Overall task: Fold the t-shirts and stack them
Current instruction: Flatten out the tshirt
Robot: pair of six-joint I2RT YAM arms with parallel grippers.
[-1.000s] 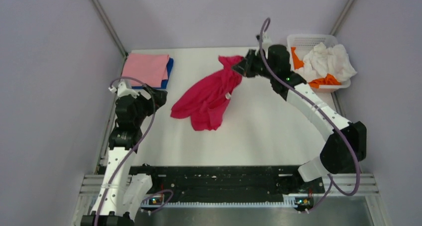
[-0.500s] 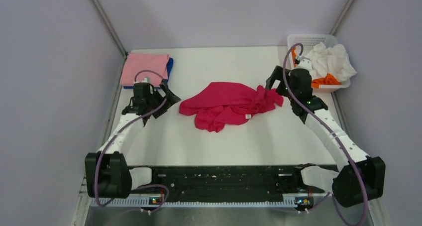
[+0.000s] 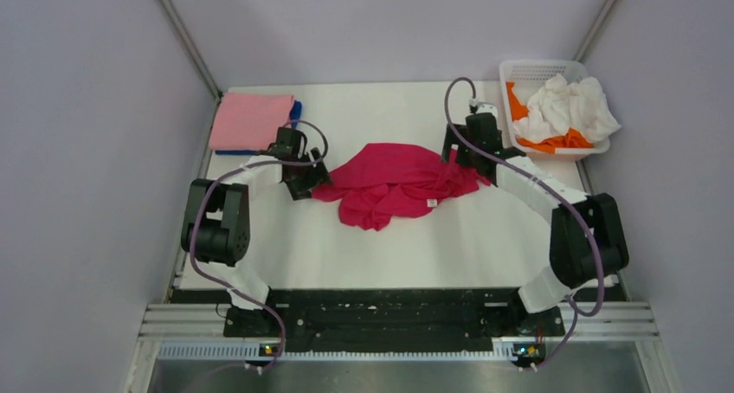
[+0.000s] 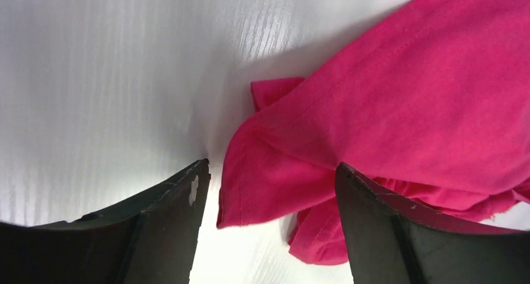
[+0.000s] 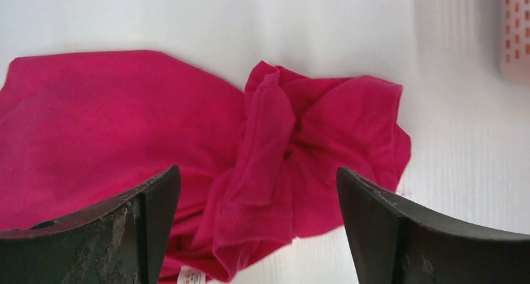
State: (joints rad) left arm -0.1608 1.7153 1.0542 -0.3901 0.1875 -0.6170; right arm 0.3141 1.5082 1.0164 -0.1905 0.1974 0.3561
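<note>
A crumpled crimson-red cotton t-shirt [image 3: 394,181] lies spread in a loose heap, with its small white neck label [image 3: 430,202] showing on its near right part. The flat white table [image 3: 389,246] lies bare around it.

At the shirt's left end, the left gripper [image 3: 310,182] is down low with its black jaws parted. In the left wrist view a folded corner of the hem sits between the two fingers [image 4: 162,234], and nothing is clamped. At the shirt's right end, the right gripper [image 3: 459,157] also has its jaws spread wide and grips nothing. Its wrist view looks down on a bunched, twisted fold of the red cloth (a sleeve or the collar, I cannot tell which).

Beyond the shirt's far left corner, well apart from it, a light pink folded t-shirt [image 3: 253,120] rests on top of a blue one [image 3: 296,114]; only a thin edge of the blue one shows. Off to the shirt's far right stands a white plastic mesh basket [image 3: 541,67], holding a rumpled white t-shirt [image 3: 571,107] heaped over an orange one [image 3: 517,99]
</note>
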